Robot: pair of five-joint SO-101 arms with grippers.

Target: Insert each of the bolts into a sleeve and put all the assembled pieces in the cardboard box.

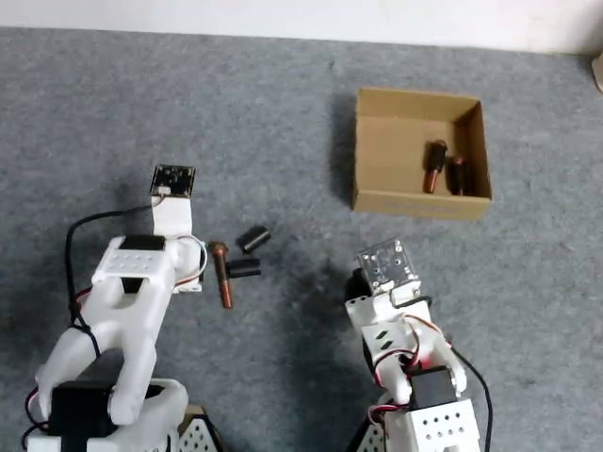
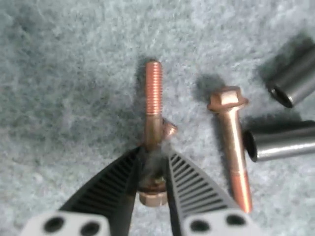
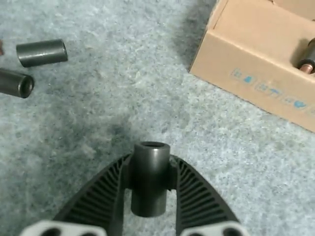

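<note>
My left gripper (image 2: 153,169) is shut on a copper bolt (image 2: 153,110) near its head, threaded end pointing away, just above the carpet. A second copper bolt (image 2: 233,142) lies beside it, also visible from above (image 1: 223,273). Two dark sleeves (image 2: 293,81) (image 2: 280,141) lie close to that bolt. My right gripper (image 3: 149,196) is shut on a third dark sleeve (image 3: 148,172), its open end facing away from the wrist camera. The cardboard box (image 1: 372,155) sits at the far right and holds two assembled pieces (image 1: 433,167) (image 1: 459,176).
Everything rests on grey carpet. The left arm's body (image 1: 132,292) covers its gripper from above, and the right arm (image 1: 386,282) stands to the right of the loose sleeves (image 1: 250,252), in front of the box. The box's near wall (image 3: 256,78) lies ahead of the right gripper.
</note>
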